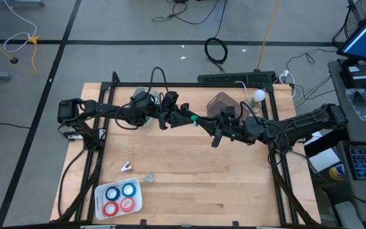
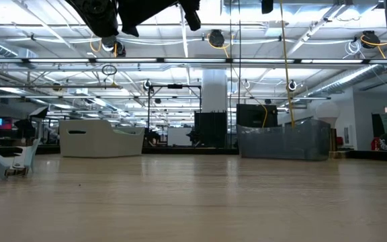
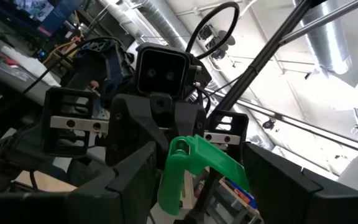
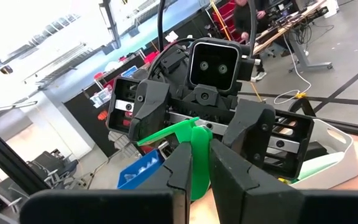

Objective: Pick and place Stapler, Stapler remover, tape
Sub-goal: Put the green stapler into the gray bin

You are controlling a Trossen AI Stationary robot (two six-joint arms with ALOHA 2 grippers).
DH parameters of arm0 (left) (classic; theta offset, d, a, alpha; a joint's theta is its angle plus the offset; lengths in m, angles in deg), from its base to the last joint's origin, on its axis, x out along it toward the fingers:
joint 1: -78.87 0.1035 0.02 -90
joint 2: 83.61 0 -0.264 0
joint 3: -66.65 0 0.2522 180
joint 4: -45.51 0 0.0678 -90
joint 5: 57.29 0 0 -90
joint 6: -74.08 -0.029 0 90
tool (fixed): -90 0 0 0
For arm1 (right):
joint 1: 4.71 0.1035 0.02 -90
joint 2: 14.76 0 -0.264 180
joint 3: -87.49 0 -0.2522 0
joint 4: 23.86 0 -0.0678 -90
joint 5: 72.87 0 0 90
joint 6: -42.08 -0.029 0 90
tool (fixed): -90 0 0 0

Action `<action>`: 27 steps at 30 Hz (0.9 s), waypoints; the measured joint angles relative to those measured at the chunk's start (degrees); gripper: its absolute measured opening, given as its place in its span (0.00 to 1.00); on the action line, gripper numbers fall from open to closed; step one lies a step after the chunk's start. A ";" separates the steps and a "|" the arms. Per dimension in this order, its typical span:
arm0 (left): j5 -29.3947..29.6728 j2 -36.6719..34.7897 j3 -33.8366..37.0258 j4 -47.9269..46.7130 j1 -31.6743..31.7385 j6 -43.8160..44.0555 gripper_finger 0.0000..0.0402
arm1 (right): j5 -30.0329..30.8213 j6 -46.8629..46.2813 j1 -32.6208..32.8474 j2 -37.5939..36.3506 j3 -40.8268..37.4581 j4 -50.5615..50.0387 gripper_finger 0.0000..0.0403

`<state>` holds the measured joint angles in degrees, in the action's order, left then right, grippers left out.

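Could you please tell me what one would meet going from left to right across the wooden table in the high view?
White tray holding blue and red tape rolls → small white staple remover → left gripper → small green object held between both arms → right gripper → round white ball.

White tray (image 1: 100, 205) on wooden table (image 1: 221, 184), cables (image 1: 216, 49) beyond

Both arms raised above the desk, reaching inward, wrists facing each other near mid-desk. Left gripper (image 1: 184, 118) jaws partly open. Right gripper (image 1: 199, 121) jaws nearly closed, pinching a green piece between them. The two grippers meet tip to tip, just beside each other.
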<state>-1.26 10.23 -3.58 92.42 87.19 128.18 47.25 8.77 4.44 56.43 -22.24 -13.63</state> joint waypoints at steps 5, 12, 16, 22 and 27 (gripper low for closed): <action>1.29 0.00 0.00 0.31 -0.09 -0.20 0.58 | 0.22 1.64 -0.06 0.03 0.00 1.24 0.08; 2.54 -0.07 0.00 0.32 -0.20 -0.48 0.58 | 0.85 1.67 -0.57 1.18 0.00 3.17 0.08; 2.48 -0.11 0.00 0.42 0.07 -1.51 0.58 | 0.57 1.71 -0.55 1.67 0.00 4.50 0.08; 4.75 -0.11 0.00 0.39 -0.54 -5.56 0.58 | 0.86 1.67 -0.55 1.73 0.00 5.32 0.08; 9.26 -0.07 0.00 1.94 -1.62 -10.28 0.58 | 1.03 2.21 -0.55 1.82 0.00 7.97 0.08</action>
<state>8.01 10.16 -3.58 94.36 85.57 117.90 48.29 10.99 3.89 58.25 -22.24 -5.67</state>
